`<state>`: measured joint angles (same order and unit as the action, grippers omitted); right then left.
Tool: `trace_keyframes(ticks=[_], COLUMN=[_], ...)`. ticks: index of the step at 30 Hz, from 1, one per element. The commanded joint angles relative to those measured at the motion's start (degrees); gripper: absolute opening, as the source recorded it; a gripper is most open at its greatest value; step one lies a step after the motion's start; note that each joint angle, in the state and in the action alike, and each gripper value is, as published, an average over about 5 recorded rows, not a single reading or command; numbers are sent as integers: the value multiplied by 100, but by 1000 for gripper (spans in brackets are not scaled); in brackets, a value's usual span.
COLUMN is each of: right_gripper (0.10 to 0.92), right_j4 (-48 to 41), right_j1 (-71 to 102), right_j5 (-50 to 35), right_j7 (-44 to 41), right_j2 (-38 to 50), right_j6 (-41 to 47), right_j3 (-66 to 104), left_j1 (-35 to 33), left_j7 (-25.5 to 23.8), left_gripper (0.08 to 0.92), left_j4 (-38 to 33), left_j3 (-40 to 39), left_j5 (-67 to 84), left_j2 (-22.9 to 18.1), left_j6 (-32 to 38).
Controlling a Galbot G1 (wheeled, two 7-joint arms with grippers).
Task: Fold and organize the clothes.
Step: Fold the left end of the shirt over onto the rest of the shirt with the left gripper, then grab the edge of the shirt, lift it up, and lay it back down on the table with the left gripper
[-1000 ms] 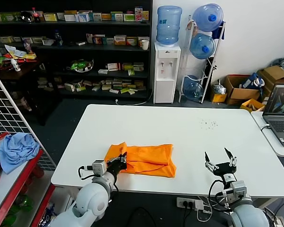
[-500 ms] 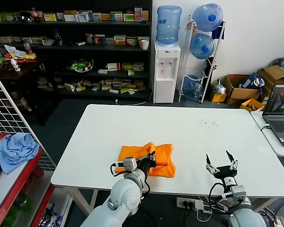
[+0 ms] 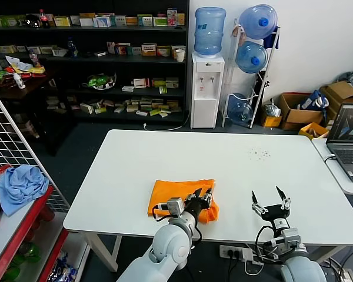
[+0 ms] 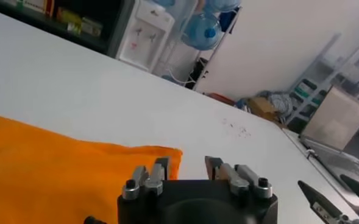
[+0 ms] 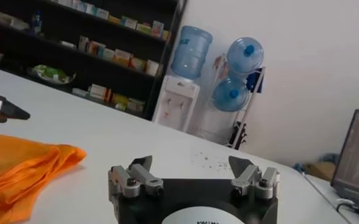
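Observation:
The orange T-shirt (image 3: 173,195) lies folded into a compact rectangle near the front edge of the white table (image 3: 223,155). My left gripper (image 3: 203,195) hovers over the shirt's right end. In the left wrist view its fingers (image 4: 161,168) stand apart with bare table between them, and the shirt (image 4: 57,170) lies beside one finger; the left gripper (image 4: 187,164) is open and empty. My right gripper (image 3: 269,200) is open and empty above the table, right of the shirt. In the right wrist view that gripper (image 5: 191,163) faces the back of the table, with the shirt off to the left.
A laptop (image 3: 350,138) sits on a side table at the right. A light blue cloth (image 3: 20,185) lies on a red rack at the left. A water dispenser (image 3: 207,88) and shelves (image 3: 106,59) stand behind the table.
My left gripper has swept rightward across the shirt, carrying its left part over onto the right, so the shirt is now narrower. The right gripper has barely moved.

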<state>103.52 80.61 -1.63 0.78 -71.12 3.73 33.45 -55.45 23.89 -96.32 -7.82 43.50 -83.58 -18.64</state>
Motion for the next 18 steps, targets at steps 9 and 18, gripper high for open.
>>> trace_keyframes(ticks=[9, 18], right_gripper=[823, 823], right_j4=[131, 184], right_j1=[43, 224], right_j5=[-6, -64], right_j7=[-213, -348], right_j2=[87, 189], right_j6=[17, -36], right_j3=[-165, -83], left_j1=[-539, -633], left_j7=[-994, -1830], left_gripper=[755, 822], left_j4=[-605, -228], left_j3=[869, 1404], left_j5=[-426, -223], left_j2=[2131, 2563], left_j6=[241, -323])
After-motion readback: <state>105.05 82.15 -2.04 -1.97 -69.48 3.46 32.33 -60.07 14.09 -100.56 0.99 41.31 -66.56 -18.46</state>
